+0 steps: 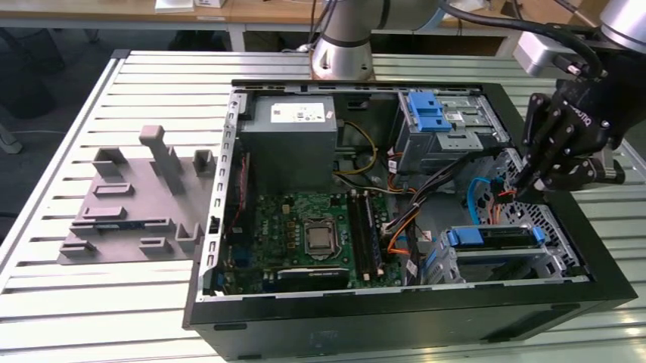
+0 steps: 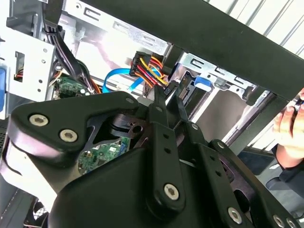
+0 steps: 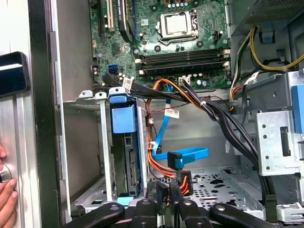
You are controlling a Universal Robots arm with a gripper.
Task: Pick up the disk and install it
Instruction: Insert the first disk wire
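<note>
The disk (image 1: pixel 492 236), silver with a blue carrier frame, sits slotted in the metal drive cage (image 1: pixel 565 249) at the near right corner of the open computer case. In the first wrist view the disk (image 3: pixel 124 118) stands on edge in the cage, blue frame end up. My gripper (image 1: pixel 518 187) hangs just behind the cage, over the blue data cable (image 3: pixel 187 154) and the orange-and-yellow power plug (image 3: pixel 184 180). The fingers (image 3: pixel 156 192) are part open with nothing between them and are apart from the disk. In the second wrist view the gripper (image 2: pixel 167 97) points at the same plug (image 2: pixel 147 66).
The black case (image 1: pixel 404 325) holds a motherboard (image 1: pixel 313 234), a grey metal box (image 1: pixel 293 132) and a blue latch strip (image 1: pixel 429 113). A grey fixture (image 1: pixel 131 204) lies on the slatted table at the exterior view's left. A person's hand (image 3: pixel 5 190) rests by the case wall.
</note>
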